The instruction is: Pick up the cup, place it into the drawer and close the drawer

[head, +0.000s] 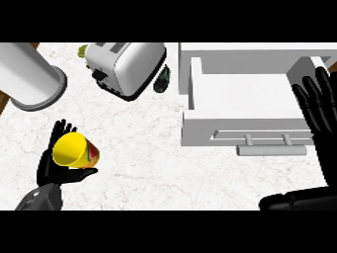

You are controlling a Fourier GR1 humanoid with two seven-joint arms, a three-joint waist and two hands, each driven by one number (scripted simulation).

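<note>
While left hand (54,165) curls round yellow cup (74,149), right hand (330,106) upright, fingers straight, beside open drawer (236,91)

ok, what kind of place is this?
Most likely a kitchen counter. A white toaster sits on a pale marble-look countertop, with a white open drawer unit at the right. The left hand is around a yellow cup, not yet gripping it.
</note>
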